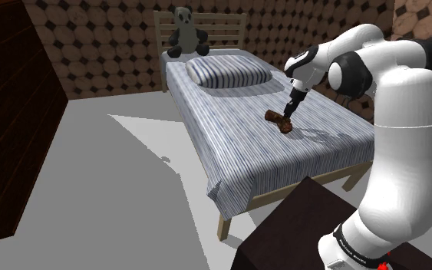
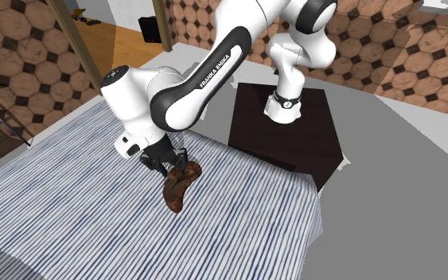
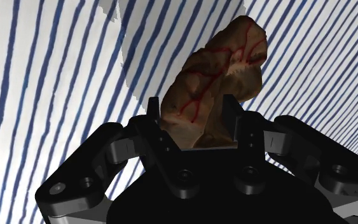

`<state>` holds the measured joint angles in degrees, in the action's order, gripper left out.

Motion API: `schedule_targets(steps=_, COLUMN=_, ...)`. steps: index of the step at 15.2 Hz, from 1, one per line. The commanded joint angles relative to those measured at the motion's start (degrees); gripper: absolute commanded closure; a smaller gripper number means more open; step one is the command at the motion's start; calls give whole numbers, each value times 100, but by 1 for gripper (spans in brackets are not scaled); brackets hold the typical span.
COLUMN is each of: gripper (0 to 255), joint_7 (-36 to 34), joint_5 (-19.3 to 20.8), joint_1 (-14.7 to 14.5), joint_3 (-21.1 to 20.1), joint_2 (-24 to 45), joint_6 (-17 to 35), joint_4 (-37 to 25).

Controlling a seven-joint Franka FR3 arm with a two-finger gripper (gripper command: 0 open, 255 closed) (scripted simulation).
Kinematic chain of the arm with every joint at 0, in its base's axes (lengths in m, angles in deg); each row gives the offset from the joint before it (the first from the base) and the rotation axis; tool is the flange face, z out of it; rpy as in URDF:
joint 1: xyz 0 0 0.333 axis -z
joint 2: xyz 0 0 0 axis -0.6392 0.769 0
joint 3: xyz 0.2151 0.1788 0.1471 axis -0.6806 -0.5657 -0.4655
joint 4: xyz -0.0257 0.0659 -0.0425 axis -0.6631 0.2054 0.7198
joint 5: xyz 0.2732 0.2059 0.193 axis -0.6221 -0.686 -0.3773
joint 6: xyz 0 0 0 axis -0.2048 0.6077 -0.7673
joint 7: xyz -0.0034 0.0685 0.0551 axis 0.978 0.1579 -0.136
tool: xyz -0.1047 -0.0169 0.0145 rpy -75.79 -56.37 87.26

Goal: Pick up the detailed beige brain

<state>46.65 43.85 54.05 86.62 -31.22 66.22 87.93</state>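
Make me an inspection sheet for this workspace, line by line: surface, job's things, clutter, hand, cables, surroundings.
Surface: bed with blue-and-white striped cover, on a light wooden frame.
Job's things: lumpy beige-brown brain with red veins, held tilted over the cover; cannot tell whether it is clear of the cover.
Clutter: striped pillow; grey-and-white plush bear against the headboard.
Hand: all-black two-finger hand, shut on the brain.
Cables: nothing seen.
Surroundings: dark box stand, grey floor, brown round-tiled walls, dark cabinet.
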Motion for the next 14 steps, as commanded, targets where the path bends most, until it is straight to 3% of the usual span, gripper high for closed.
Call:
schedule_targets(steps=1, gripper=255, joint_7=-21, joint_5=30, joint_1=-4, joint_3=18, joint_2=-29, joint_6=-51, joint_4=-19)
schedule_targets(steps=14, gripper=255, joint_7=-317, joint_5=351, joint_1=-75, joint_3=185, joint_2=-462, joint_6=-780, joint_4=-414)
